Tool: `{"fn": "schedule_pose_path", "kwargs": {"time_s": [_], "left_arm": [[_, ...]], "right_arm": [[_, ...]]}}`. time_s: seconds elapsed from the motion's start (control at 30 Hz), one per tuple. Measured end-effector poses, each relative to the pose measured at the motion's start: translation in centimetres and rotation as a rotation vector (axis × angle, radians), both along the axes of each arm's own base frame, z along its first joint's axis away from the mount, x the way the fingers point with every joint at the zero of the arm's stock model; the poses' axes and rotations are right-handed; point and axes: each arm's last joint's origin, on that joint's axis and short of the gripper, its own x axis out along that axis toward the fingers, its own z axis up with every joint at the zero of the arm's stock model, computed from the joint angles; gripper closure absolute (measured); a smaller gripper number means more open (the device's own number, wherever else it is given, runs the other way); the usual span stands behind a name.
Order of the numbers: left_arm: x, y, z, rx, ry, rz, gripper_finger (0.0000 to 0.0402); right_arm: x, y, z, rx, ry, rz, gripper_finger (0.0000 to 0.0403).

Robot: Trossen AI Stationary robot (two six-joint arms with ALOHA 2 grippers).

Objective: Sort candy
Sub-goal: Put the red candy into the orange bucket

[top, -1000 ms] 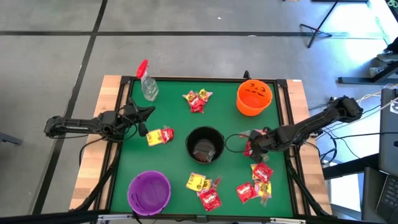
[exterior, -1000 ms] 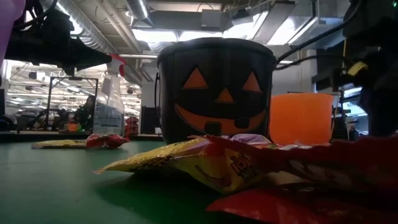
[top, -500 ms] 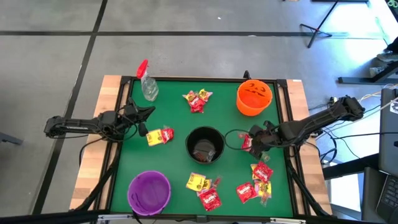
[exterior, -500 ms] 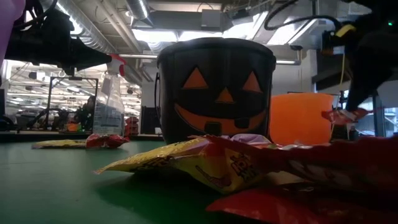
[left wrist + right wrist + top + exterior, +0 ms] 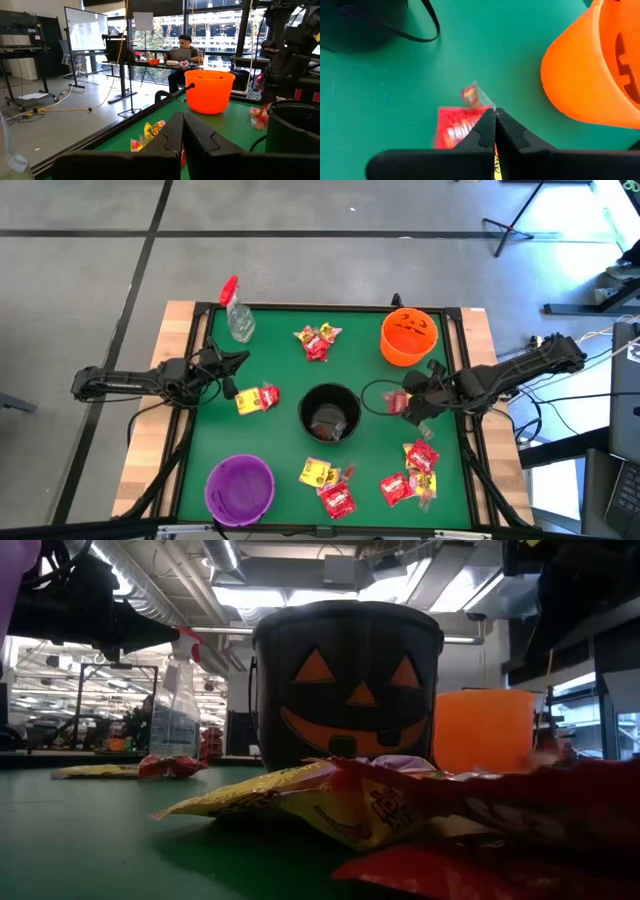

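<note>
My right gripper (image 5: 404, 404) (image 5: 495, 116) is shut and empty over a red candy packet (image 5: 456, 131) (image 5: 394, 403), above the green mat between the black pumpkin bucket (image 5: 330, 412) and the orange bucket (image 5: 409, 335) (image 5: 600, 65). More red and yellow candy lies flat on the mat in small groups: at the far middle (image 5: 318, 340), at the left (image 5: 257, 398), and near the front (image 5: 338, 498) (image 5: 420, 458). My left gripper (image 5: 243, 358) (image 5: 182, 117) waits shut and level over the mat's left edge, with nothing in it. My right gripper has nothing between its two fingers. The fingers slant down from the table's right side. The packet is below the fingertips, with a twisted wrapper end (image 5: 470, 94) sticking out beyond them.
A purple bowl (image 5: 240, 486) stands at the front left and a clear spray bottle (image 5: 236, 312) with a red top at the far left. The black bucket's handle (image 5: 375, 408) lies on the mat close to my right gripper. A raised frame (image 5: 462, 380) borders the mat.
My right gripper has risen from the mat. It has drifted slightly toward the far edge and tipped less steeply. In the low view it has climbed toward the top of the picture.
</note>
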Motion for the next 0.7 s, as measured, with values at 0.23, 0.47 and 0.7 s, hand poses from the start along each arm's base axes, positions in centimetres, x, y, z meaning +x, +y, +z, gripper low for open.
{"fn": "schedule_pose_path", "kwargs": {"time_s": [0.23, 0.47, 0.7], "left_arm": [[0.0, 0.0, 0.0, 0.0, 0.0, 0.0, 0.04], [0.0, 0.0, 0.0, 0.0, 0.0, 0.0, 0.04], [0.0, 0.0, 0.0, 0.0, 0.0, 0.0, 0.04]], "right_arm": [[0.1, 0.1, 0.0, 0.019, -0.008, 0.002, 0.0403], [-0.2, 0.2, -2.6, 0.088, 0.039, -0.015, 0.0374], [-1.4, 0.1, -7.7, 0.207, 0.106, -0.054, 0.0244]]}}
